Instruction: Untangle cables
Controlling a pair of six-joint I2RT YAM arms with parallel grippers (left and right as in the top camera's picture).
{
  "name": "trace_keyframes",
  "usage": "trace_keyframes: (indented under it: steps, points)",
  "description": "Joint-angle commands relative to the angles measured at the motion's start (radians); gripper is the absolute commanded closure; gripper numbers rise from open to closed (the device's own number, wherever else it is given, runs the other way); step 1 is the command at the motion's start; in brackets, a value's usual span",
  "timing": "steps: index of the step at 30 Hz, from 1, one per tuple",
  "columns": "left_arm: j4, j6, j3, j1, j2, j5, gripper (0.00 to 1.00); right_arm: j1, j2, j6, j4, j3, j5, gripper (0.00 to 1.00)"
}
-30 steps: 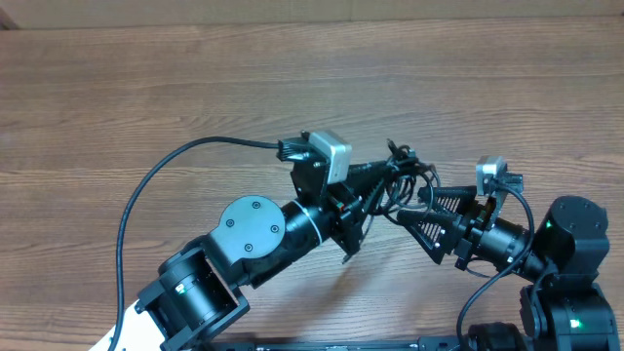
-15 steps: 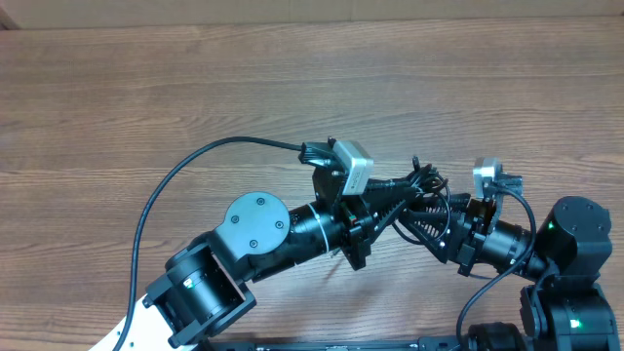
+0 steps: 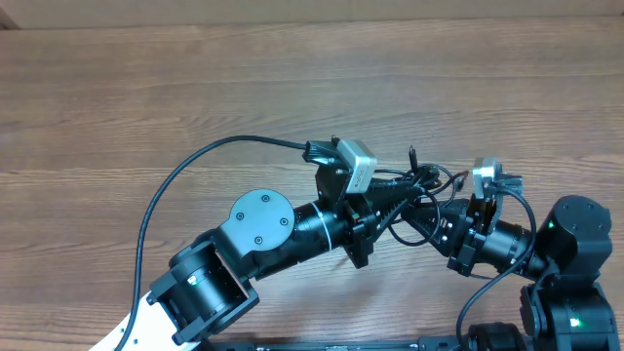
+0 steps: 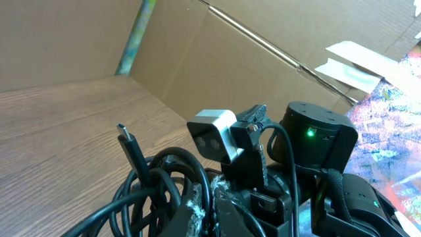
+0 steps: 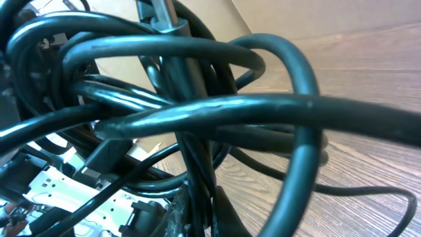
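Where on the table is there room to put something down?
Bare wood runs along the whole far side of the table, and on the left outside the left arm and its looping cord. It's crowded middle-right, where the left gripper and right gripper pinch the cables.

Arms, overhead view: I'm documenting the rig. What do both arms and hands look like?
Both are black, with round jointed housings. The left arm has a round screwed cap and a white base link; the right arm shows green lights. Each wrist carries a silver-grey camera box with a black cable. The left hand and right hand are black too.
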State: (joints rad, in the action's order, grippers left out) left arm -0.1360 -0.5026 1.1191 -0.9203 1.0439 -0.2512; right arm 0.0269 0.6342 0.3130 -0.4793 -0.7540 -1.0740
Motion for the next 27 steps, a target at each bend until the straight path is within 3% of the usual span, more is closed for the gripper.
trace_keyframes:
  steps: [1,2,4,5,6,9,14,20,27]
  points:
    - [-0.015,0.009,0.011,0.005,0.010,0.050,0.91,0.001,-0.003,-0.006,0.010,-0.024,-0.019,0.96]
    - [-0.019,0.010,0.011,0.006,0.009,0.054,0.89,0.001,-0.003,-0.006,0.007,-0.024,-0.011,0.96]
    - [-0.029,0.034,0.011,0.007,0.010,0.060,0.71,0.001,-0.003,-0.006,-0.012,-0.024,0.027,0.96]
    - [-0.043,0.071,0.011,0.008,0.010,0.061,0.54,0.001,-0.003,-0.006,-0.020,-0.024,0.035,0.96]
    - [-0.051,0.085,0.011,0.008,0.010,0.066,0.44,0.001,-0.003,-0.006,-0.019,-0.024,0.035,0.96]
    - [-0.107,0.127,0.011,0.011,0.009,0.116,0.30,0.001,-0.003,-0.006,-0.020,-0.024,0.045,0.96]
    - [-0.238,0.140,0.011,0.013,0.008,0.314,0.17,0.001,-0.003,-0.006,-0.034,-0.024,0.082,0.96]
    - [-0.326,0.064,0.011,0.029,0.007,0.391,0.06,0.000,-0.003,-0.005,-0.047,-0.024,0.128,0.96]
    - [-0.418,0.022,0.011,0.086,0.007,0.389,0.06,0.000,-0.003,-0.006,-0.099,-0.024,0.235,0.96]
